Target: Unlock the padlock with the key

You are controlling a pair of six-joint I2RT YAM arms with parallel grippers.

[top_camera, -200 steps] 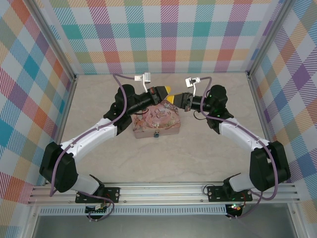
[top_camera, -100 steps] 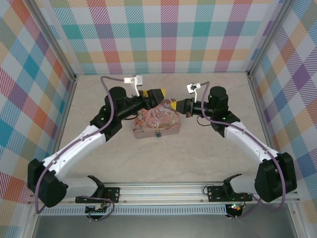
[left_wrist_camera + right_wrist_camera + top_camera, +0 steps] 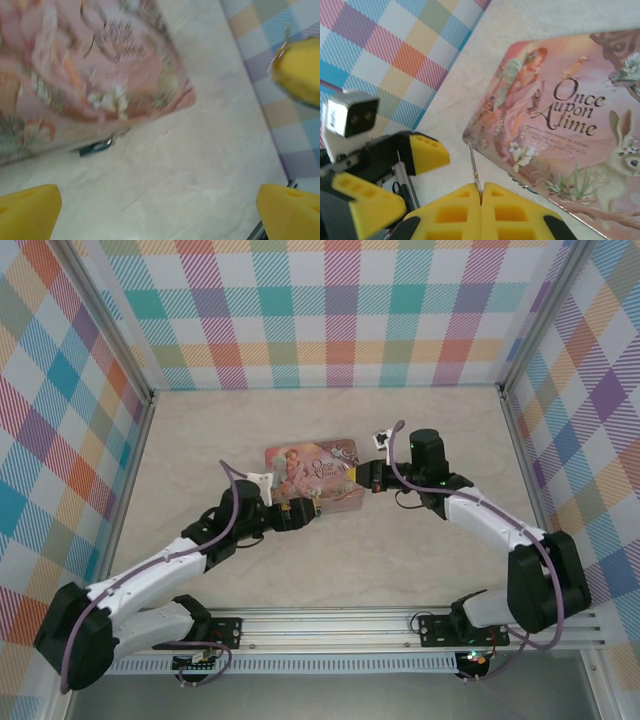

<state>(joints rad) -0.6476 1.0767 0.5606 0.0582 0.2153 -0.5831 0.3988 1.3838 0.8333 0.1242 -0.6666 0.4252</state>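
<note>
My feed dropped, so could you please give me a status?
Left gripper open, empty. Right gripper shut on key. Padlock at front of tin, key not yet in.

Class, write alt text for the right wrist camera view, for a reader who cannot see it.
The right gripper, its yellow fingers shut, pinches the key, a thin metal blade pointing toward the corner of a pink tin lettered "Once upon a time". The left gripper stands open at lower left.
</note>
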